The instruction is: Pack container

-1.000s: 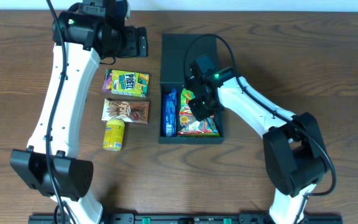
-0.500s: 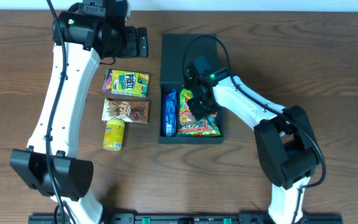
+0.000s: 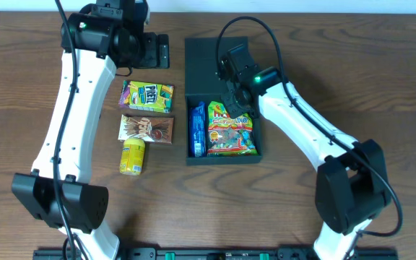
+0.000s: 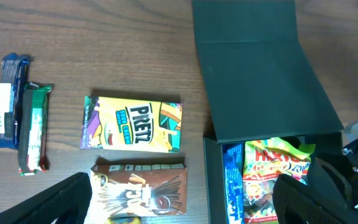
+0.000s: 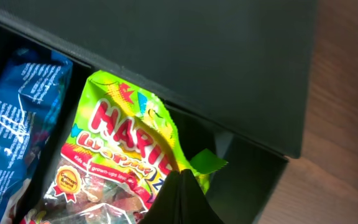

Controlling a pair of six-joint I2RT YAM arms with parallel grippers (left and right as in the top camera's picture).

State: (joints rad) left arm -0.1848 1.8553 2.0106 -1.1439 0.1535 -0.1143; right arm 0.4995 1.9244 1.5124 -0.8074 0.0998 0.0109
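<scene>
Right pincer [image 3: 234, 101] closed, empty (seemingly), over gummy bag [image 3: 231, 133] inside container [image 3: 222, 161]; Pretz box [image 3: 147, 96] lies left of container, long axis crosswise, nearer open-fingered left pincer [image 3: 163, 50].

It looks like a robotics lab: two white arms [image 3: 71, 108] mounted on a rail [image 3: 208, 254] at a wooden table [image 3: 396, 72].

Light: bright, even, from above; I log faint soft shadows on the bench [image 3: 396, 72]. Glare: slight on gummy bag [image 5: 117, 149]. Blur: fingers [image 4: 58, 200] of my left claw [image 4: 184, 182], close up.
</scene>
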